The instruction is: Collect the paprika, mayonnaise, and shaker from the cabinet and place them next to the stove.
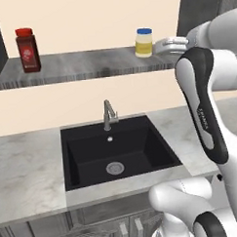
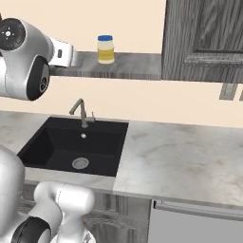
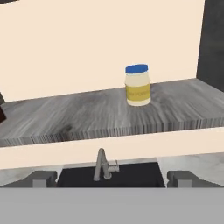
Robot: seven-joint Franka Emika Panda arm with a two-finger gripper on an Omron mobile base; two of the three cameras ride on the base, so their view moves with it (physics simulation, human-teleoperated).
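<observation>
My pictures are evenly and softly lit, bright, with no clear light source and no glare. The sink (image 1: 117, 152) basin is the darkest patch. Shadows are faint. Edges look slightly soft and jagged; the shelf (image 3: 109, 116) grain streaks coarsely.

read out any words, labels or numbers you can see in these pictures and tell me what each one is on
None reads clearly.
Paprika: dark red label with a pale mark, too blurred to read.
Mayonnaise: faint lettering on its yellow band, too blurred to read.
Robot arm: small dark print along the link, too small to read.
</observation>
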